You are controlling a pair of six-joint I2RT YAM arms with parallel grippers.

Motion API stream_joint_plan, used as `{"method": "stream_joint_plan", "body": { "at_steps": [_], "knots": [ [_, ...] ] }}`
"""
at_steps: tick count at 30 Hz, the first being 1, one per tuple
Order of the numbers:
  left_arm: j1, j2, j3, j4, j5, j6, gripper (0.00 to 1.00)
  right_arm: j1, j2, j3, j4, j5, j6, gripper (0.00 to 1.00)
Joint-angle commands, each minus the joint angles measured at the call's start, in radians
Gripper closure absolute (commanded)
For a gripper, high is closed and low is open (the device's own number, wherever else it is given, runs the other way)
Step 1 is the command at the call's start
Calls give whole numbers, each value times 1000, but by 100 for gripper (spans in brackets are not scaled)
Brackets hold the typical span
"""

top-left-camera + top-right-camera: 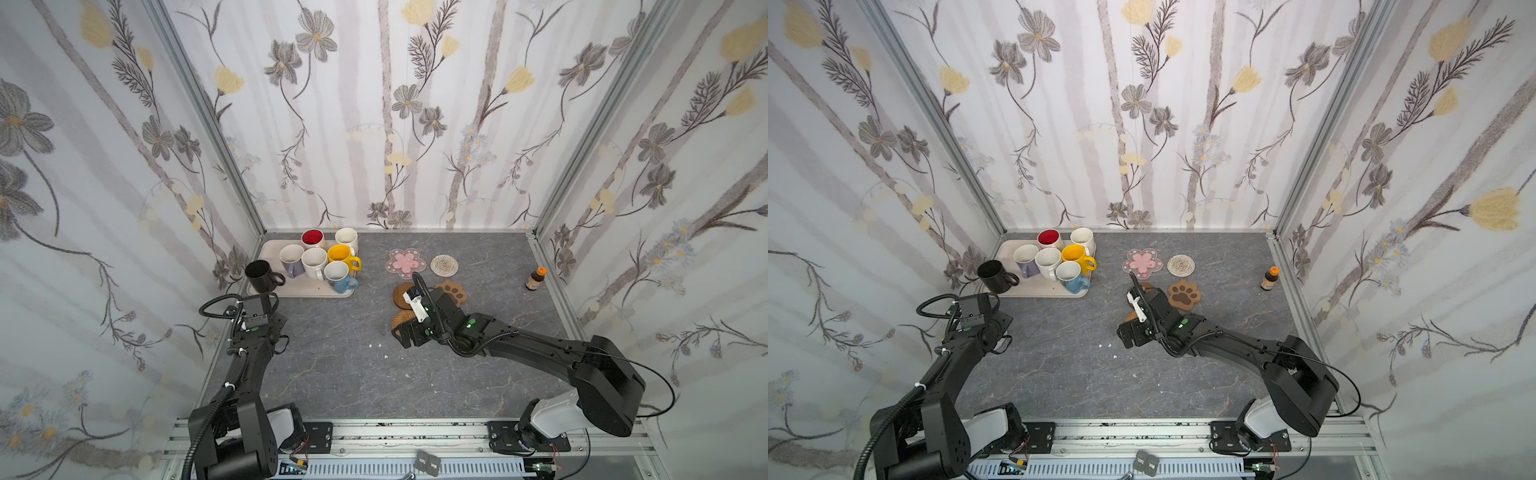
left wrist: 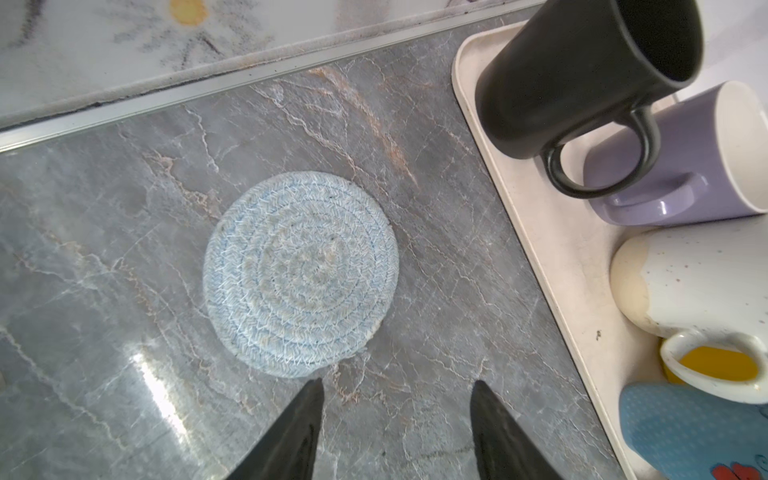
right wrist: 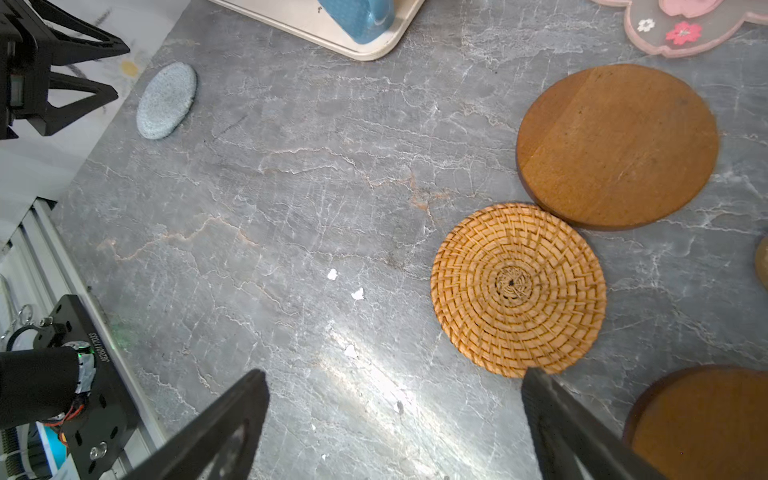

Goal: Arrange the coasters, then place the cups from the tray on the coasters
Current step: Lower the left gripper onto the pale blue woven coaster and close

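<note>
Logging current state. All seven cups stand upright on the tray (image 1: 299, 289), at the far left of the counter (image 1: 332, 374).
- Black mug (image 1: 262, 276): near-left corner of the tray.
- Lavender mug (image 1: 292, 259), speckled white mug (image 1: 314, 262) and yellow mug (image 1: 341, 254): packed across the middle.
- Light blue mug (image 1: 338, 277): near-right edge.
- Red-inside mug (image 1: 313, 239) and plain white mug (image 1: 346, 240): along the back.

Grey woven coaster (image 2: 301, 274) lies flat on the counter near the tray corner that holds the black mug, clear of the rim. Left jaws are apart with nothing between them, tips just beside that coaster's edge. I can't tell their height off the counter.

The other coasters sit right of centre.
- Pink blossom coaster (image 1: 406, 262) and white woven coaster (image 1: 444, 264): side by side toward the back, not touching.
- Brown paw coaster (image 1: 1184, 295): nearer, beside the right wrist.
- Wooden disc (image 3: 618, 145): rim against the tan rattan coaster (image 3: 518, 289).
- Second wooden disc (image 3: 706, 419): close by, cut off by the frame edge.

Right jaws are spread wide and empty over bare counter, with one tip at the rattan's rim. I can't tell whether it touches.

Small brown bottle (image 1: 535, 278) stands upright by the right wall. A few white crumbs (image 3: 332, 274) lie on the open counter.
</note>
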Motion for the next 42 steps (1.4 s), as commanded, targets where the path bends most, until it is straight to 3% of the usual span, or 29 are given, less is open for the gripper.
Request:
{"method": "stream_joint_plan", "body": {
  "at_steps": [1,6,13,24,42],
  "knots": [
    [30,51,24,12,-18,13,44,2,4,-4,28,1,-25,4],
    [99,139,61,12,-11,24,43,1,-7,-17,38,0,-20,4],
    [109,273,127,11,-61,35,41,0,7,-19,54,-8,-23,4],
    [113,420,148,14,20,33,41,-4,-58,-53,59,25,-16,4],
    [-83,386,97,22,40,-18,41,-87,-157,-121,51,-17,-4,4]
  ]
}}
